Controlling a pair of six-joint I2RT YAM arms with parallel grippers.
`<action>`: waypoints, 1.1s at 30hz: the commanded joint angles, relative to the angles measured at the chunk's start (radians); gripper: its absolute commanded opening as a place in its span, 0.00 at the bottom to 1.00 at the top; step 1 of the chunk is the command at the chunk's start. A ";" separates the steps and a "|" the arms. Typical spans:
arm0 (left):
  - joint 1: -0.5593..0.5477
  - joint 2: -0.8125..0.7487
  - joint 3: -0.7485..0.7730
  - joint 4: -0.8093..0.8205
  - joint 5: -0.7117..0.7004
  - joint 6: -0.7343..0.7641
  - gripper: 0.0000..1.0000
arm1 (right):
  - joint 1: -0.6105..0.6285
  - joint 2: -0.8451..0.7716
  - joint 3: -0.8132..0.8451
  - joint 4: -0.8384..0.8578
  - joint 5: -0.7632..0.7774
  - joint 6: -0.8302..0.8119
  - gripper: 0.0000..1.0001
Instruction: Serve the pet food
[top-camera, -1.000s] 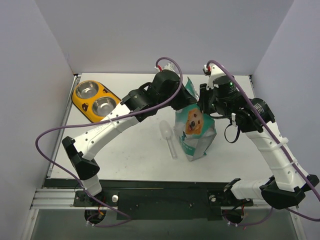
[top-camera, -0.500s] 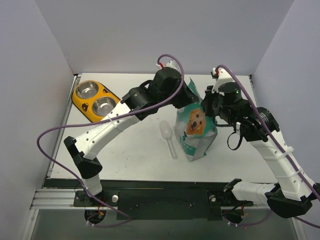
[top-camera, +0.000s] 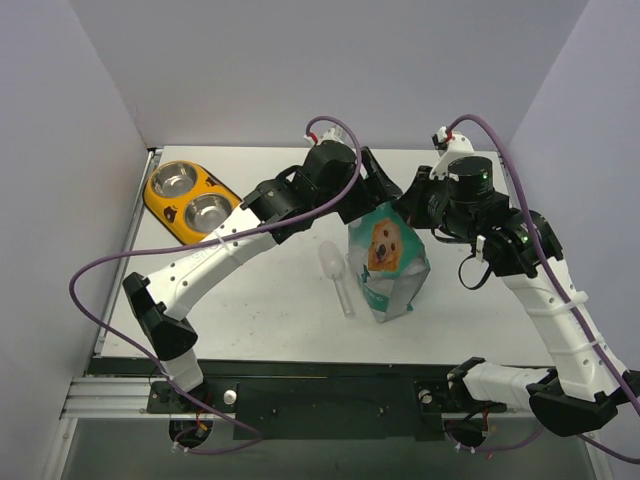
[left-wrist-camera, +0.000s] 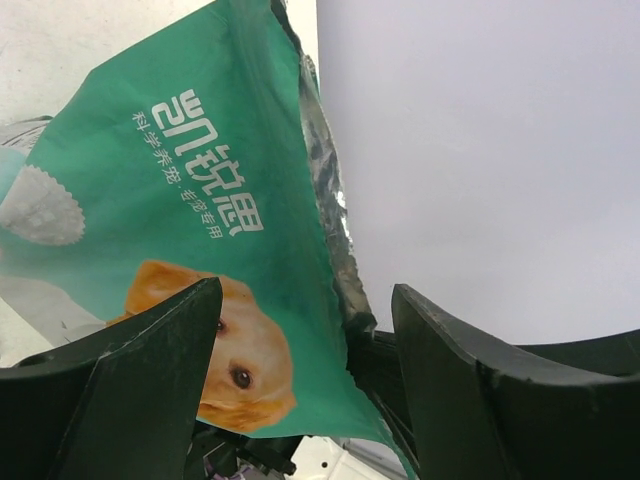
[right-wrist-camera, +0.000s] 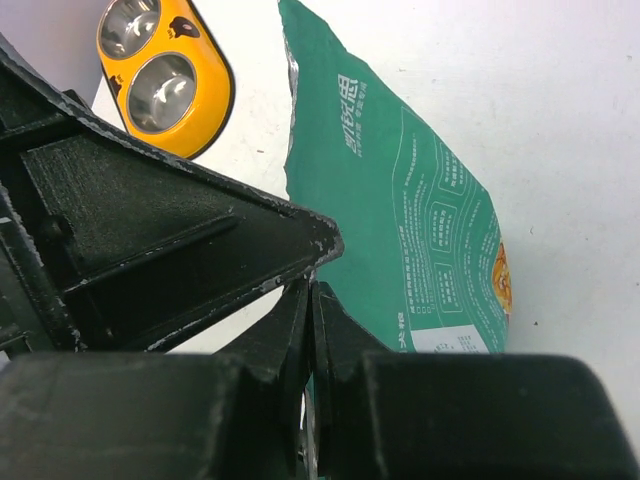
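Note:
A teal-and-white pouch (top-camera: 388, 262) printed with a dog's face stands upright mid-table. The pet food itself is hidden; no view looks inside the pouch. My left gripper (top-camera: 383, 188) hovers open at the pouch's top left, and in the left wrist view the pouch (left-wrist-camera: 200, 200) and its foil edge lie between the spread fingers (left-wrist-camera: 150, 380) of the gripper (left-wrist-camera: 305, 335), untouched. My right gripper (top-camera: 416, 203) is shut on the pouch's top right edge. In the right wrist view that gripper (right-wrist-camera: 312, 292) pinches a thin foil strip beside the pouch's back face (right-wrist-camera: 400, 200).
The yellow double-bowl feeder (top-camera: 166, 208) with two steel bowls sits at the back left, also seen as the feeder (right-wrist-camera: 200, 120) in the right wrist view. A clear plastic scoop (top-camera: 336, 275) lies just left of the pouch. Grey walls enclose the table.
My left gripper has opened and let go of the pouch's top. The right gripper closed on the top edge.

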 joint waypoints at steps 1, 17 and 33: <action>0.008 -0.047 0.001 0.068 0.009 -0.008 0.79 | -0.003 0.009 0.027 0.021 -0.032 0.015 0.00; 0.037 -0.182 -0.216 0.221 0.015 -0.086 0.59 | -0.015 -0.006 -0.002 0.021 -0.025 0.092 0.00; 0.018 -0.125 -0.212 0.229 0.059 -0.117 0.46 | -0.017 -0.006 0.015 0.021 -0.028 0.076 0.00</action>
